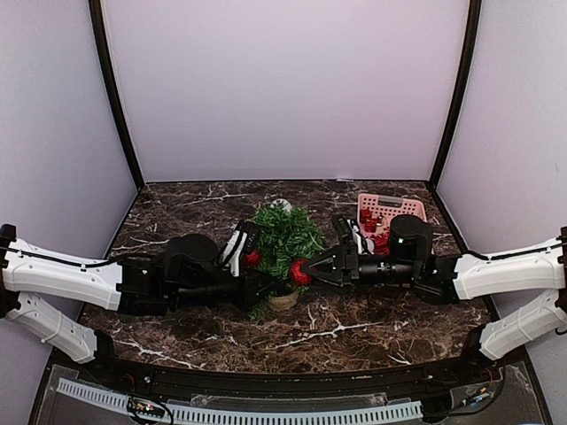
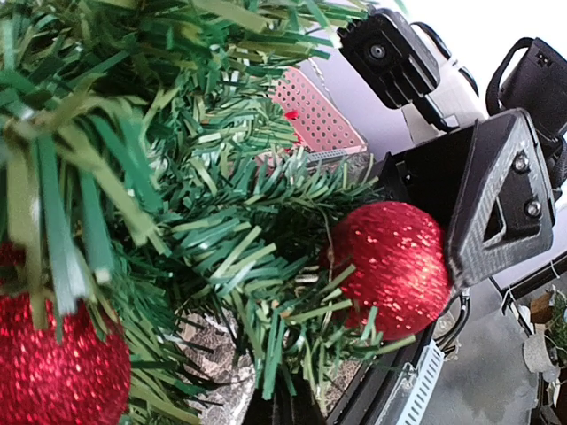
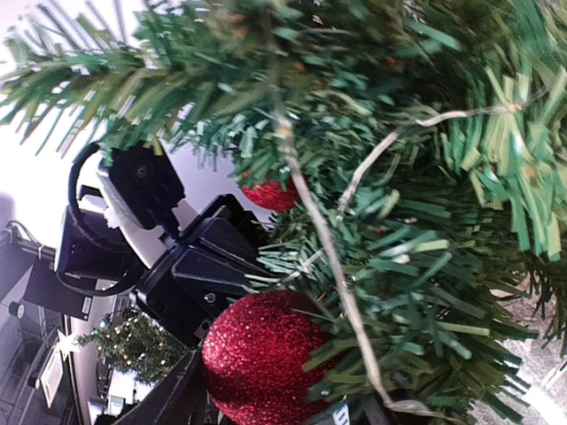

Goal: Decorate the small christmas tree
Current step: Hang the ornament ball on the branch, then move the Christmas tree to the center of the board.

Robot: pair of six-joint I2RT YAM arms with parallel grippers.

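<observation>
Your right gripper (image 1: 308, 270) grasps the red glitter bauble (image 1: 299, 273), small christmas tree (image 1: 283, 235) at its 10 o'clock — left gripper (image 1: 263, 285) clenched.

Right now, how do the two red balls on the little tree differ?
The left ball hangs on the small christmas tree's left side, the right ball on its right. The right ball sits between the right hand's fingers; the left ball does not. Needles half cover the left ball; the right ball shows nearly whole. Both are red and glittery.
</observation>
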